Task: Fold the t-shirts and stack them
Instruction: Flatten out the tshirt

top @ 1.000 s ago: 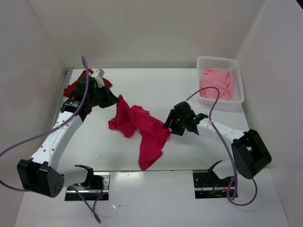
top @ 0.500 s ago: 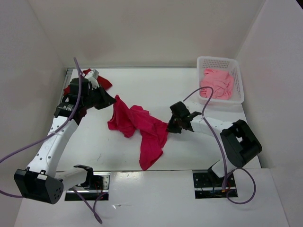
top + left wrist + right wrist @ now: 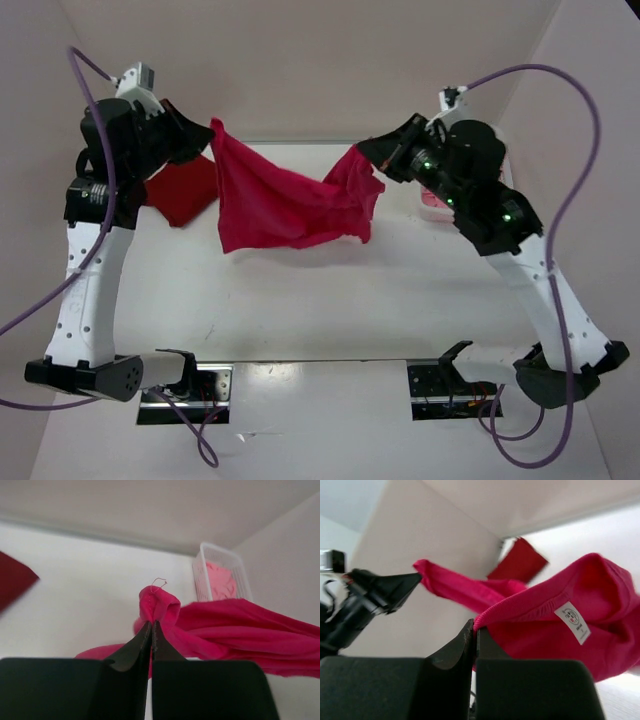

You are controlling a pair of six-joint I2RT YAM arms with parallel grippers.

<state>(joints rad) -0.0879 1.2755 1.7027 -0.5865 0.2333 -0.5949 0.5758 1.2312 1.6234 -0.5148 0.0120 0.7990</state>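
The bright crimson t-shirt hangs in the air, stretched between both raised arms. My left gripper is shut on a bunched corner of it. My right gripper is shut on its ribbed edge, close to the white label. The dark red t-shirt lies flat on the table at the back left, behind the left arm. The salmon pink t-shirt sits in the basket; in the top view my right arm hides nearly all of it.
The white perforated basket stands at the back right corner by the side wall. White walls close the table on three sides. Purple cables loop from both arms.
Both arms have risen high and apart, lifting the crimson t-shirt off the table and spreading it between them. The right gripper has shut on the shirt's edge.
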